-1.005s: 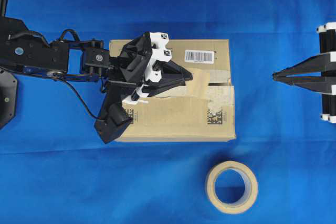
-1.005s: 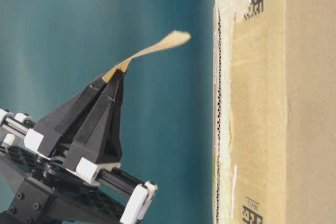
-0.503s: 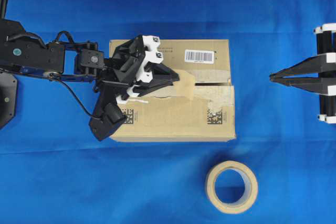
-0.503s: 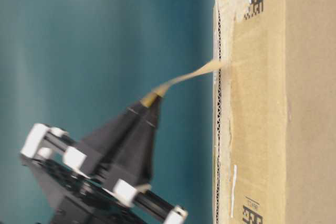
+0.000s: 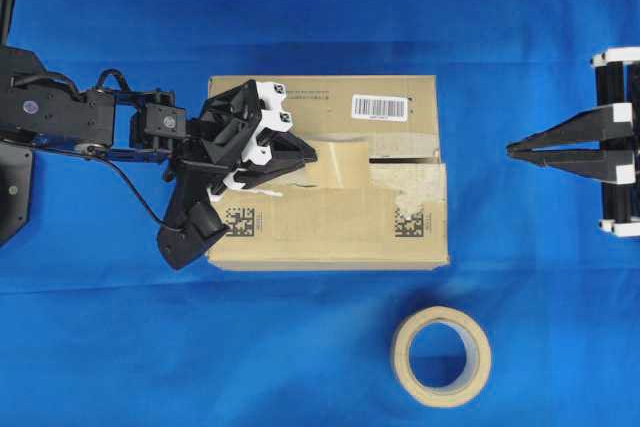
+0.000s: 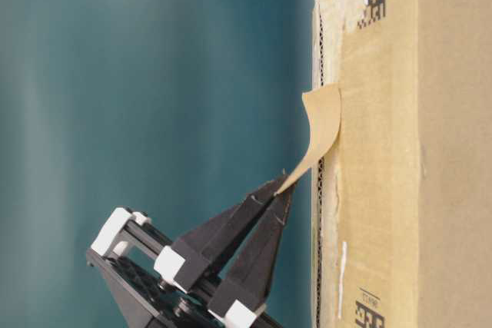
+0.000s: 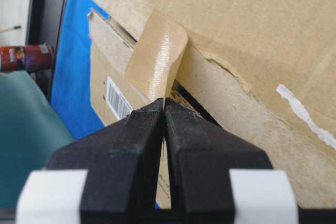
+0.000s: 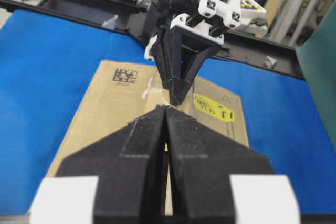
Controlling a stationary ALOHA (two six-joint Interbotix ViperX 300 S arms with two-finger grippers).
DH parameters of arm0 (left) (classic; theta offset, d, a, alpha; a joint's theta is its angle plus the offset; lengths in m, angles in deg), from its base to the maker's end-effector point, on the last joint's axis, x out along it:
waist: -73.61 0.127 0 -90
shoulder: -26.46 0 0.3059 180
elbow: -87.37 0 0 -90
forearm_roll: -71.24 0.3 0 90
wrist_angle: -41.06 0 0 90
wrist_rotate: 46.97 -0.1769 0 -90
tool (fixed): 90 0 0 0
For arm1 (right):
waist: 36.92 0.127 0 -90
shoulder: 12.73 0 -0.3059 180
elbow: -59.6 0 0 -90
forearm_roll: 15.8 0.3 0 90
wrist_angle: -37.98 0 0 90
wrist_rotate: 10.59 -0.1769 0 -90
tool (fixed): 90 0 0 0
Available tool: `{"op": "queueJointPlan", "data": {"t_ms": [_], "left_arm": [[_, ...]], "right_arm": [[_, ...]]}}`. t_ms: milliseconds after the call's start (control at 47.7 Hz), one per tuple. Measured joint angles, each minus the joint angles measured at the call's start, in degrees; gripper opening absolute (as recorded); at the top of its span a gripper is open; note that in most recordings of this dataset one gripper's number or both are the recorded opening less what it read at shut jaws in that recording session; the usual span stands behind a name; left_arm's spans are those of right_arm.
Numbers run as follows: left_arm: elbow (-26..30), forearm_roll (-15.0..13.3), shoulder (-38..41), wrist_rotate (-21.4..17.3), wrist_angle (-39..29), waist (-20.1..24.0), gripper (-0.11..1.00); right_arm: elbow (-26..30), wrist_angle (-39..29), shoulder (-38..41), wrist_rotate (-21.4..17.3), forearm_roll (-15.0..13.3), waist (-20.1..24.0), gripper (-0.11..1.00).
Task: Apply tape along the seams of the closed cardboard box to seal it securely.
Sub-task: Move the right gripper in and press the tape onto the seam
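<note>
While the brown rectangular cardboard box sits mid-table on the blue cloth, the left gripper is over its top, jaws pinched tight on one end of a short strip of smooth tan paper tape. In the table-level view the strip's far end touches the box face while the rest curls away toward the fingertips. The strip lies over the long dark seam between the flaps, beside ragged greyish-tan old tape bands. The white barcode label is near the box's far edge. The right gripper is well off the box to the right, jaws together, holding nothing. A pale beige ring-shaped tape roll lies on the cloth near the box's front edge.
</note>
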Motion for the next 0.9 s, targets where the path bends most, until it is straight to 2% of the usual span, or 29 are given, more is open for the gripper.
{"op": "queueJointPlan", "data": {"t_ms": [649, 901], "left_arm": [[-1.8, 0.0, -0.1, -0.4, -0.1, 0.2, 0.00], [-1.8, 0.0, 0.5, -1.3, -0.2, 0.6, 0.00]], "right_arm": [[1.8, 3.2, 7.8, -0.2, 0.8, 0.0, 0.00], [4.0, 5.5, 13.1, -0.2, 4.5, -0.1, 0.03]]}}
